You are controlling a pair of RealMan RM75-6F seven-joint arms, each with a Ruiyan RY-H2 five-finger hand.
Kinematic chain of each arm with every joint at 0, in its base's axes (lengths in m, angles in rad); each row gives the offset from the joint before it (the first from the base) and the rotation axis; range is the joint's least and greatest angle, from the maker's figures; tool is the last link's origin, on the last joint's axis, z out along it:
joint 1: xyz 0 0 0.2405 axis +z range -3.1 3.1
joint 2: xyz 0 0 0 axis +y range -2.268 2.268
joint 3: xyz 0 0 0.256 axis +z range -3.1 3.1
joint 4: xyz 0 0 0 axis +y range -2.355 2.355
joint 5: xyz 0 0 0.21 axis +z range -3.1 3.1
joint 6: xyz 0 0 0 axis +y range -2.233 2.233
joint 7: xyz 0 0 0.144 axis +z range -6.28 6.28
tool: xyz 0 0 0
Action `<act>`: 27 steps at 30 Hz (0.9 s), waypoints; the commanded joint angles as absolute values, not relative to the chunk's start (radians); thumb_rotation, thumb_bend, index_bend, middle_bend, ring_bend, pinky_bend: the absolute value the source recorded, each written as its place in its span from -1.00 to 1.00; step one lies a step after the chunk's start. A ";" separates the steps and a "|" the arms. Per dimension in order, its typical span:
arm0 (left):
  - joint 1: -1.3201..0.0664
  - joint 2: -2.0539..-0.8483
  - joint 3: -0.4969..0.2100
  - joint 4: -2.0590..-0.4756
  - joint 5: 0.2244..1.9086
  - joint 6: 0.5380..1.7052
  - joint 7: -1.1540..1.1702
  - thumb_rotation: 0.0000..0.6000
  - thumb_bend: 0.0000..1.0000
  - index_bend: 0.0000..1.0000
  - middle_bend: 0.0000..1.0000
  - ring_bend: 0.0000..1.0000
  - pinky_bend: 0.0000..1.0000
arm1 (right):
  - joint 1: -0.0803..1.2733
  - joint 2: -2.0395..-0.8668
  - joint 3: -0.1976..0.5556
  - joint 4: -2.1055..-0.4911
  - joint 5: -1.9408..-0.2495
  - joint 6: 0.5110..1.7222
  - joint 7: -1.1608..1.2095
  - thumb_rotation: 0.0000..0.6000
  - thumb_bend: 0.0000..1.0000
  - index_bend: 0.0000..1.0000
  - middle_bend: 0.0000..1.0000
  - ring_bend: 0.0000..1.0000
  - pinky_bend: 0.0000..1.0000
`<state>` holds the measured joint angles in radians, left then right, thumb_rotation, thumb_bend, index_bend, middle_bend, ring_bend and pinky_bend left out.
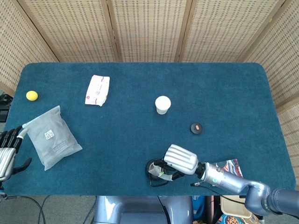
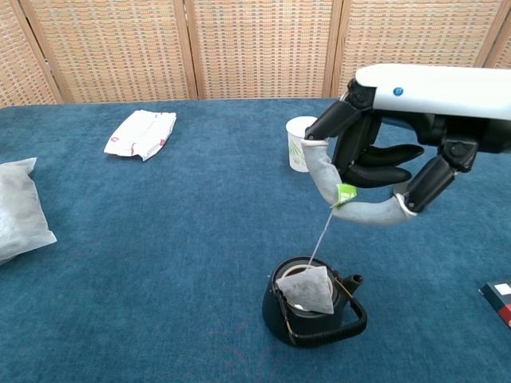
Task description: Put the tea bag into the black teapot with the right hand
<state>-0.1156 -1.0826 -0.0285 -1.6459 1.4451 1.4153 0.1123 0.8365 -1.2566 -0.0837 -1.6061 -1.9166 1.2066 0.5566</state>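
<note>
1. Tea bag (image 2: 306, 289) hangs by its string over the teapot (image 2: 313, 310) mouth, low centre of the chest view; the right hand (image 2: 375, 171) pinches the green tag (image 2: 346, 194).
2. Head view hides the bag beneath that hand (image 1: 180, 160).
3. Left hand (image 1: 7, 151), lower left of the head view only, fingers spread, holds nothing.

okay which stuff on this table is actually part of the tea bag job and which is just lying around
Part of the job:
tea bag, hanging by its string over the teapot's mouth
black teapot
right robot hand, pinching the green tag

Just lying around:
paper cup
white packet
grey pouch
yellow ball
small black disc
</note>
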 commanded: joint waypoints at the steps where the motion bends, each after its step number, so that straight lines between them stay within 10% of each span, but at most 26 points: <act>1: -0.115 -1.083 -0.028 -1.644 1.445 1.416 0.111 1.00 -0.36 -1.00 -1.00 -1.00 -1.00 | 0.835 -1.264 -0.086 -1.596 -1.907 1.200 0.560 1.00 0.05 0.27 0.95 1.00 1.00; 27: -0.118 -1.080 -0.031 -1.650 1.449 1.415 0.119 1.00 -0.36 -1.00 -1.00 -1.00 -1.00 | 0.838 -1.302 -0.107 -1.448 -1.769 1.045 0.627 1.00 0.05 0.27 0.94 1.00 1.00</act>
